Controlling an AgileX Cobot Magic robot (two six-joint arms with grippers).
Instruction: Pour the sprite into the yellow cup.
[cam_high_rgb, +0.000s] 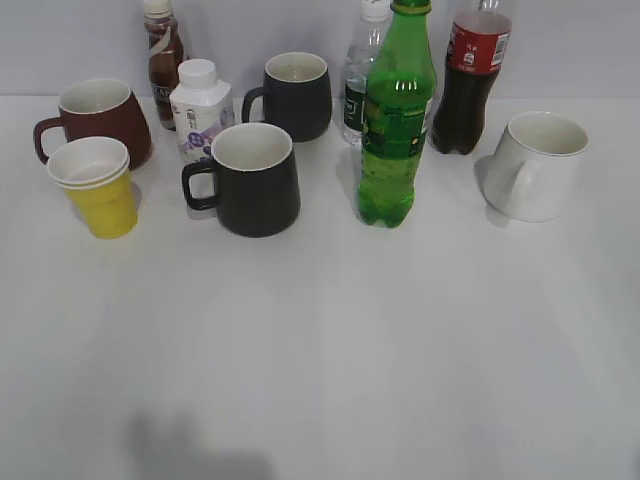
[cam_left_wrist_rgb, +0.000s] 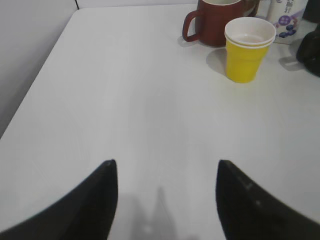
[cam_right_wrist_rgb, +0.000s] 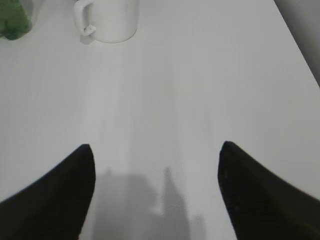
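Observation:
The sprite (cam_high_rgb: 397, 120), a tall green bottle with a green cap, stands upright right of centre on the white table; its base shows at the top left of the right wrist view (cam_right_wrist_rgb: 14, 20). The yellow cup (cam_high_rgb: 97, 187) with a white rim stands at the left, in front of a dark-red mug (cam_high_rgb: 100, 115); it also shows in the left wrist view (cam_left_wrist_rgb: 247, 49). My left gripper (cam_left_wrist_rgb: 165, 167) is open and empty over bare table, well short of the cup. My right gripper (cam_right_wrist_rgb: 155, 152) is open and empty, well short of the bottle. Neither gripper shows in the exterior view.
Two black mugs (cam_high_rgb: 252, 178) (cam_high_rgb: 294, 95), a white milk carton (cam_high_rgb: 199, 108), a brown drink bottle (cam_high_rgb: 162, 55), a clear water bottle (cam_high_rgb: 358, 75), a cola bottle (cam_high_rgb: 470, 75) and a white mug (cam_high_rgb: 535, 165) stand across the back. The table's edges show in both wrist views.

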